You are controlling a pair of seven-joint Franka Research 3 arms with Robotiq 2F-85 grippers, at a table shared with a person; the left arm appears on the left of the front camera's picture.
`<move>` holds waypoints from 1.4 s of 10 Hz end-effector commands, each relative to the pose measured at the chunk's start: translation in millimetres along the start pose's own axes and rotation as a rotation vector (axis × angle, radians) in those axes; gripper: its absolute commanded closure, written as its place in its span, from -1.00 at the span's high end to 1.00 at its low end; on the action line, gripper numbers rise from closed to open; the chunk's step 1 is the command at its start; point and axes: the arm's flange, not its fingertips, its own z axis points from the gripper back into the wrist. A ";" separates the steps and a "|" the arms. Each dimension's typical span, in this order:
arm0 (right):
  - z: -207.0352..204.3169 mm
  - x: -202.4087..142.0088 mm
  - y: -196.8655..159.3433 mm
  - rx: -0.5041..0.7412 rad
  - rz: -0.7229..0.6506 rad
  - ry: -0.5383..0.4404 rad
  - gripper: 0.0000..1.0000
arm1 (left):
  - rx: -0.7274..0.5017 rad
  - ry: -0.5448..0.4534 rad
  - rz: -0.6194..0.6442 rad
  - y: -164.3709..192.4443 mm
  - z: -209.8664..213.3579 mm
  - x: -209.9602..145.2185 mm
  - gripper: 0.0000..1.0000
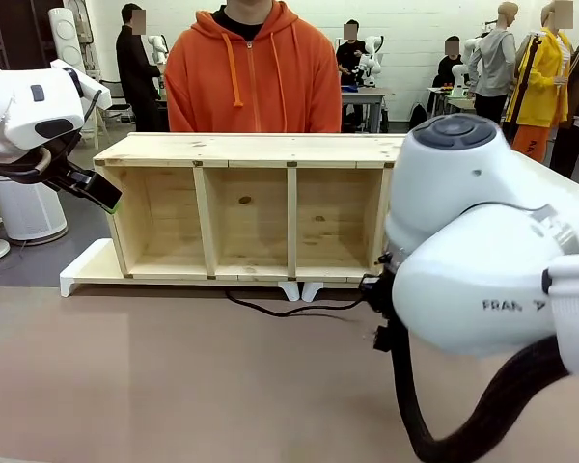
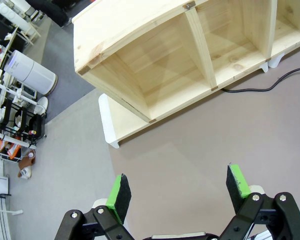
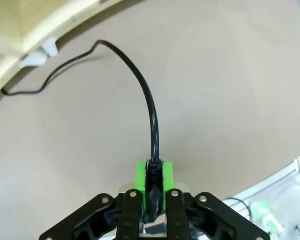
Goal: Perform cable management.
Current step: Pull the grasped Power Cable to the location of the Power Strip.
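Observation:
The cable (image 3: 151, 115) is a thin black cord. It runs from between my right gripper's (image 3: 153, 181) green pads across the brown table to the foot of the wooden shelf. The right gripper is shut on the cable's near end. In the front view the cable (image 1: 289, 309) lies on the table in front of the shelf's middle and runs right, behind my right arm's white body. My left gripper (image 2: 178, 190) hangs open and empty above the table's left part, off the shelf's left end; it shows at the upper left (image 1: 106, 198). The left wrist view catches a stretch of the cable (image 2: 270, 86) by the shelf.
A low wooden shelf (image 1: 251, 207) with four open compartments lies across the back of the table on white feet (image 1: 299, 289). A person in an orange hoodie (image 1: 253, 82) stands behind it. My right arm's thick black hose (image 1: 482, 415) hangs at the front right. Bare brown tabletop (image 1: 154, 376) spreads in front.

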 end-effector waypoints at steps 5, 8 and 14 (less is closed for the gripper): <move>-9.2 6.2 -142.2 -0.089 -0.178 0.032 -0.68 | 0.002 -0.011 0.000 -0.3 -1.5 1.8 1.00; -7.5 18.6 -167.9 -0.137 -0.128 0.052 -0.68 | 0.002 -0.011 0.000 -0.3 -1.5 1.8 1.00; -3.9 70.0 -205.8 -0.150 0.063 -0.048 -0.68 | 0.002 -0.011 0.000 -0.3 -1.5 1.8 1.00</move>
